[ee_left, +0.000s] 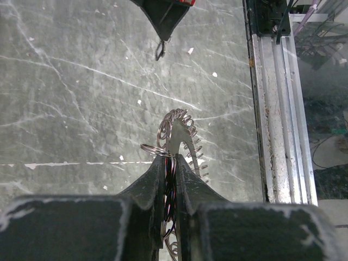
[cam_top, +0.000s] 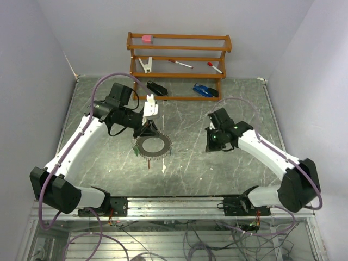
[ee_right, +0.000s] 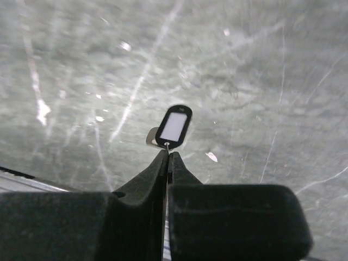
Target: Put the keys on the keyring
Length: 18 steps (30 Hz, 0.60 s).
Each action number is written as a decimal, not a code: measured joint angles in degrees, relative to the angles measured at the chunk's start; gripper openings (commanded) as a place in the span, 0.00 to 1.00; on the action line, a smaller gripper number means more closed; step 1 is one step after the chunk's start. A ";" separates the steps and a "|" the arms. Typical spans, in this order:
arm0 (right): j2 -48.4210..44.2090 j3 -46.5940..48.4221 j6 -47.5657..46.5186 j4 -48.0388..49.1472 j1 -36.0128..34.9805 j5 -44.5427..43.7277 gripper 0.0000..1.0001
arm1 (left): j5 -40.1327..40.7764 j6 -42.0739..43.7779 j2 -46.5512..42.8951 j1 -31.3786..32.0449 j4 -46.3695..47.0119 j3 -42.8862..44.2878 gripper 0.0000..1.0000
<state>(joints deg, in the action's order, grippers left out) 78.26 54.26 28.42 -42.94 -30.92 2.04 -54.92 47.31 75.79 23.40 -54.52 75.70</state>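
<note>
Nearest is the metal rail (cam_top: pixel 179 205) w/ both arm bases. Beyond it, above the table (cam_top: pixel 228 174), the keyring (cam_top: pixel 141 145) is held centre-left. The left gripper (cam_top: pixel 147 129) is clamped on its far rim; in the left wrist view the fingers (ee_left: pixel 187 179) pinch the rim tight and the ring shows edge-on. The ring is lifted well clear of the table. The right gripper (cam_top: pixel 213 142) is well apart, to the right. Its jaws are pressed together on a key w/ a black tag (ee_right: pixel 173 125), which sticks out past the tips.

Risks, in my judgement:
- The right hold seems to be only at the tag's end, so the key can swing or turn during approach.
- No opening in the ring is visible, so a push at the wrong spot would only bend it or knock it loose.
- The fringe bits can catch the tag.
- The ring is thin and may twist in the left grip.

Materials: the rail is brushed metal. The table is smooth, dark grey-green, stone-like w/ white veins and specks. The ring is thin grey metal, its rim set w/ small wire loops like teeth. The tag is oval black plastic w/ a white window. The fingers are matte black wedges. Farthest is an orange-brown wooden rack (cam_top: pixel 179 38) holding red-capped pens (cam_top: pixel 179 63).
</note>
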 measured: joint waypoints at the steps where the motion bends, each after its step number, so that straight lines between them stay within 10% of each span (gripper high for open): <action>1: -1.46 0.96 -1.16 0.33 0.00 0.00 0.00 | 0.00 -0.02 0.17 0.00 -0.13 0.61 0.07; 18: -20.28 9.25 -14.51 12.48 0.00 11.21 0.00 | 0.00 -1.55 1.64 0.35 -1.49 6.25 0.07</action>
<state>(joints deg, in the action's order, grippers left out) 57.98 63.51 13.91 -30.46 -30.92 13.26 -54.92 45.76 77.43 23.75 -56.01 81.95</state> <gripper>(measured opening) 0.006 0.156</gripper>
